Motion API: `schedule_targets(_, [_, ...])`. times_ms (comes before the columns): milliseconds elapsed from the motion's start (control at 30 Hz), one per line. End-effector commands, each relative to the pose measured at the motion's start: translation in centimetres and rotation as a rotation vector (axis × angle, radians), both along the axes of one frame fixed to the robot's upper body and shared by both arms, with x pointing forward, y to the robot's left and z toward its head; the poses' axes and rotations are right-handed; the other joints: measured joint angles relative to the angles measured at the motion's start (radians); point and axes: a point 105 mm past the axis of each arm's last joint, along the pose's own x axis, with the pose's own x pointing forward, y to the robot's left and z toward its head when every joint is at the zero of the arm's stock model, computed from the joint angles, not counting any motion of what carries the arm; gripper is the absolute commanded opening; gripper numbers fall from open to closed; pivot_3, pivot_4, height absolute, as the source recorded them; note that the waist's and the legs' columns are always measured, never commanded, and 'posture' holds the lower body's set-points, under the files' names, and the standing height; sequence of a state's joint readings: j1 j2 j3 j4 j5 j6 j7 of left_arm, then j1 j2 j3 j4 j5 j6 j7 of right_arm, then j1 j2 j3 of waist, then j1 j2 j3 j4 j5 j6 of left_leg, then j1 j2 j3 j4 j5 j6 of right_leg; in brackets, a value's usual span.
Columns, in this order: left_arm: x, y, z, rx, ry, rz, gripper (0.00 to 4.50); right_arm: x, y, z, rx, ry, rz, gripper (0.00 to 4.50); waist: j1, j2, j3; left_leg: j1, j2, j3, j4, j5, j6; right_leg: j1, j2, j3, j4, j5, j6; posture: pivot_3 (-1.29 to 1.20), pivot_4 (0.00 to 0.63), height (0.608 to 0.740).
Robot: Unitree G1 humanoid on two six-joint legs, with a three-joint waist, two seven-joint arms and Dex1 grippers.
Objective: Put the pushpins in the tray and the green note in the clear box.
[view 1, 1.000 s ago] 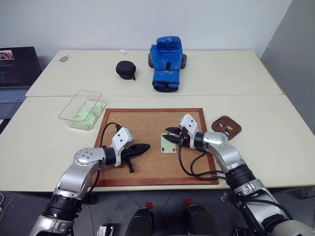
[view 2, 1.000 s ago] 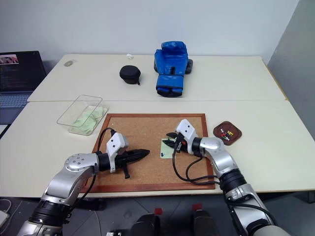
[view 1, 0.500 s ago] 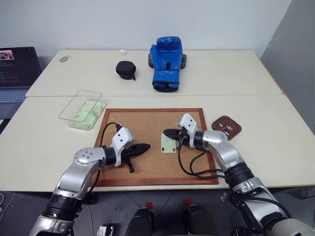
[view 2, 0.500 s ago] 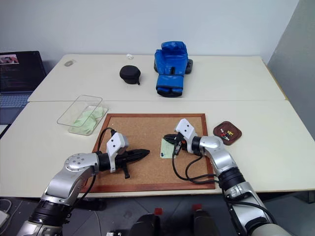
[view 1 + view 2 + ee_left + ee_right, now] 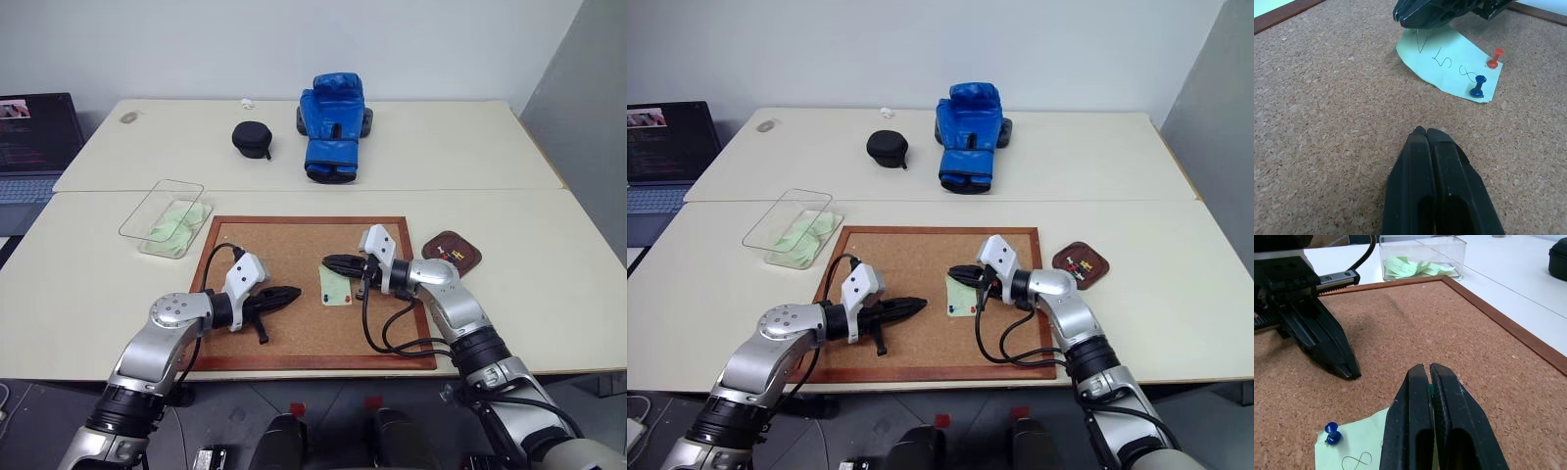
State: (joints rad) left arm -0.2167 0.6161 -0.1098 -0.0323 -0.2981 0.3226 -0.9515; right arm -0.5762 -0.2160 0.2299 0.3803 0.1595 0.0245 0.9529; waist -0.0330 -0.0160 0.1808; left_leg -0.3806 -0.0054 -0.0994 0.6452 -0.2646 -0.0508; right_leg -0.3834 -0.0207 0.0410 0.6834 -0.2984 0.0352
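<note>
Here we are over the large wood-framed cork board [image 5: 279, 250], and the small pale green paper note [image 5: 335, 287] lies right in the middle of it, with scribbled pen marks on its face. A tiny blue pushpin [image 5: 1477, 86] and a tiny red pushpin [image 5: 1493, 58] stand in one end of the note, just beside each other. The other end curls up off the cork, right below the right gripper [image 5: 328, 261].

That right gripper points level across the board, fingers clenched, and the right wrist view shows a sliver of darker green pinched between them: the green pushpin [image 5: 1430, 390] (only its edge peeks out). The left gripper [image 5: 294, 292] hovers low over bare cork near the note, apart from it, its fingers pressed together on nothing.

Off the board's right edge sits the small dark reddish-brown rounded-square tray [image 5: 464, 262], with a few small coloured pins already inside. The transparent rectangular plastic box [image 5: 132, 223] stands by the board's far left corner, with pale green slips in it.

Further back on the cream table [image 5: 549, 294] are a blue boxing glove [image 5: 330, 127] and a round black case [image 5: 251, 139]
</note>
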Motion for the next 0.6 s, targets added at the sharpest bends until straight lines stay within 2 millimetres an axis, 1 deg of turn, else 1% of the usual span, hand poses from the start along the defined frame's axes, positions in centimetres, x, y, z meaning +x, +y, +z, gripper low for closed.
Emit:
schedule_targets(33, [-0.5, 0.3, -1.9, 0.048, 0.076, 0.011, 0.0, -0.1, -0.2, 2.5, 0.069, -0.059, 0.012, 0.02, 0.0, 0.0, 0.0, 0.0, 0.0, 0.0, 0.0, 0.0, 0.0, 0.0, 0.0, 0.0, 0.0, 0.0, 0.0, 0.0, 0.15, 0.74])
schedule_targets(233, [-0.2, 0.2, -1.9, 0.049, 0.074, 0.007, 0.0, -0.1, -0.7, 2.3, 0.041, -0.084, -0.019, 0.02, 0.001, 0.0, 0.0, 0.0, 0.0, 0.0, 0.0, 0.0, 0.0, 0.0, 0.0, 0.0, 0.0, 0.0, 0.0, 0.0, 0.15, 0.74])
schedule_targets(333, [-0.1, 0.2, -1.9, 0.049, 0.074, 0.004, 0.0, 0.0, -1.2, 2.7, 0.065, -0.077, -0.054, 0.02, 0.002, 0.0, 0.0, 0.0, 0.0, -0.001, 0.0, 0.0, 0.0, 0.0, 0.0, 0.0, 0.0, 0.0, 0.0, 0.0, 0.15, 0.74])
schedule_targets(400, [-0.2, 0.2, -2.0, 0.05, 0.076, 0.002, 0.0, 0.5, -3.2, 3.8, 0.1, -0.07, -0.135, 0.02, 0.003, 0.0, 0.0, 0.0, 0.0, -0.001, 0.0, 0.0, 0.0, 0.0, 0.0, 0.0, 0.0, 0.0, 0.0, 0.0, 0.15, 0.74])
schedule_targets(533, [-0.3, 0.1, -2.1, 0.051, 0.079, -0.002, 0.0, 0.7, -6.6, 5.7, 0.126, -0.066, -0.268, 0.02, 0.006, 0.0, 0.0, -0.001, -0.001, -0.001, 0.0, 0.0, 0.0, 0.001, -0.001, 0.0, 0.0, 0.0, 0.0, 0.0, 0.15, 0.74])
schedule_targets(600, [-0.3, 0.1, -2.1, 0.051, 0.079, -0.003, 0.0, 1.0, -9.6, 6.4, 0.114, -0.054, -0.399, 0.02, 0.006, 0.001, -0.001, 0.0, -0.001, -0.001, 0.0, 0.0, 0.0, 0.001, -0.001, 0.0, -0.001, 0.0, 0.0, 0.0, 0.15, 0.74])
